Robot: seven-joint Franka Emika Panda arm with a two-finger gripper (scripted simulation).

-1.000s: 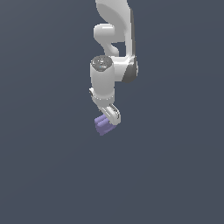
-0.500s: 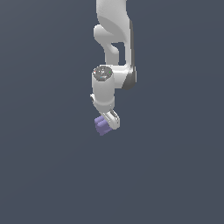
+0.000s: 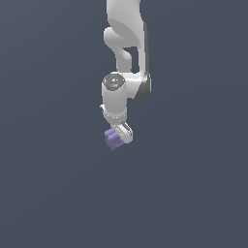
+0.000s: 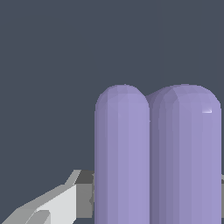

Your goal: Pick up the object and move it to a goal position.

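Note:
The object (image 3: 113,140) is a small lavender-purple lumpy block held at the tip of the white arm, against a plain dark grey background in the exterior view. My gripper (image 3: 117,138) is shut on it; one white finger (image 3: 126,132) shows on the exterior view's right of the block. In the wrist view the object (image 4: 155,157) fills much of the picture as two rounded purple lobes, with a grey-white finger (image 4: 57,203) beside it. No goal marker is visible.
The white arm (image 3: 125,53) reaches down from the top of the exterior view. Everything else in both views is uniform dark grey.
The arm and the held object have shifted slightly: the wrist has sunk a little downward, with the object still gripped.

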